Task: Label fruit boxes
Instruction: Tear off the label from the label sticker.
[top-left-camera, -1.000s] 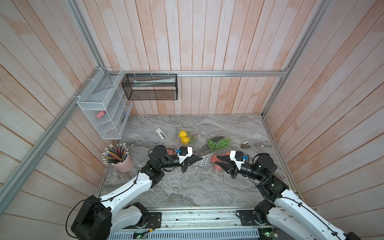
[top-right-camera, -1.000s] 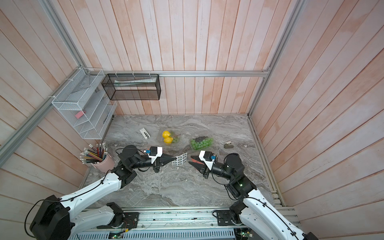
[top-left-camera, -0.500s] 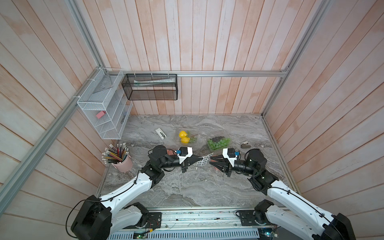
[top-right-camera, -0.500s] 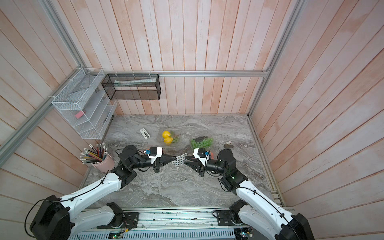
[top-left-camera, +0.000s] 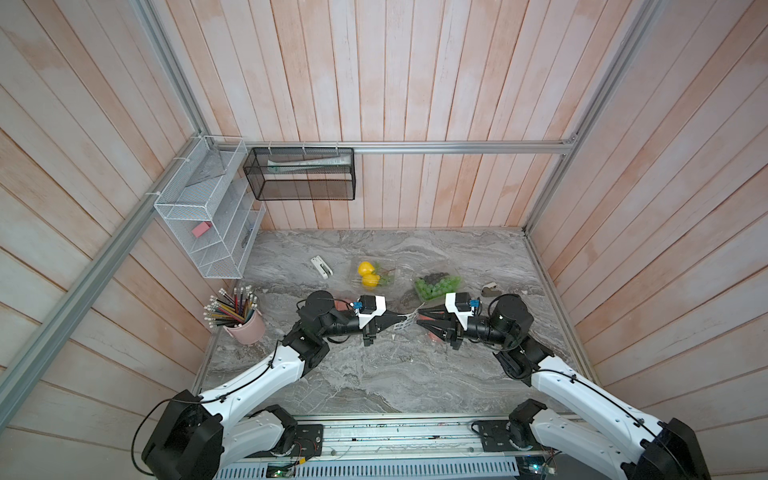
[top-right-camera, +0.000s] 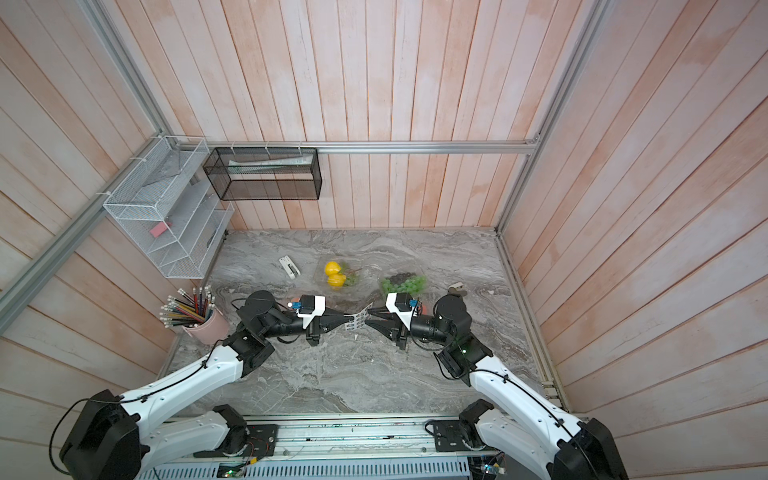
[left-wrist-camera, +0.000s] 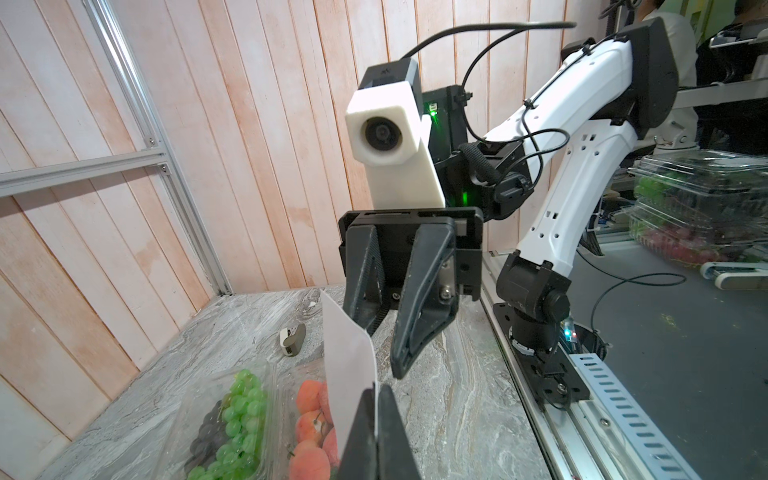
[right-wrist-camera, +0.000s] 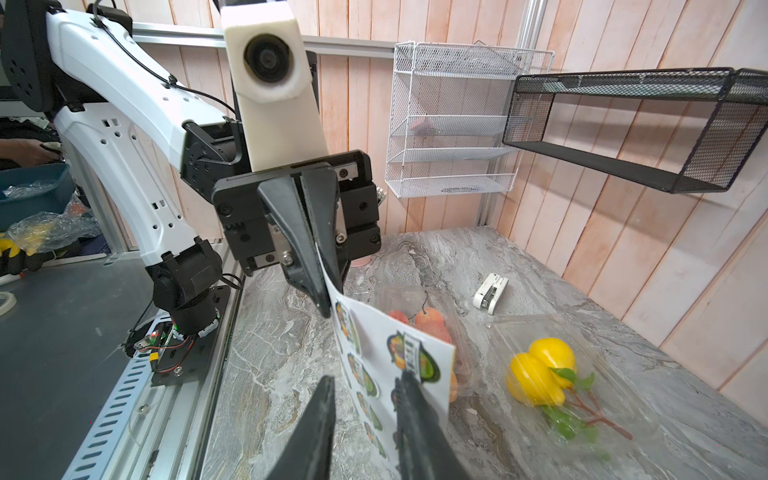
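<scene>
Left end effector (top-left-camera: 397, 320) pinches sticker sheet (right-wrist-camera: 390, 328); right end effector (top-left-camera: 420, 317) part-open; grey marbled tabletop (top-left-camera: 374, 374), plank walls (top-left-camera: 415, 83).

We see a grey, white-veined marble tabletop (top-left-camera: 374, 374). At twelve o'clock on it, a clear fruit box (top-left-camera: 368, 274) shows yellow fruit with green leaves. At two o'clock, the grape box (top-left-camera: 438, 284) shows green and dark. The sticker sheet (right-wrist-camera: 374, 332) is white with green-orange-black labels.

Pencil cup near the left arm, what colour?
The pencil cup is pink, clearest in a top view.
</scene>
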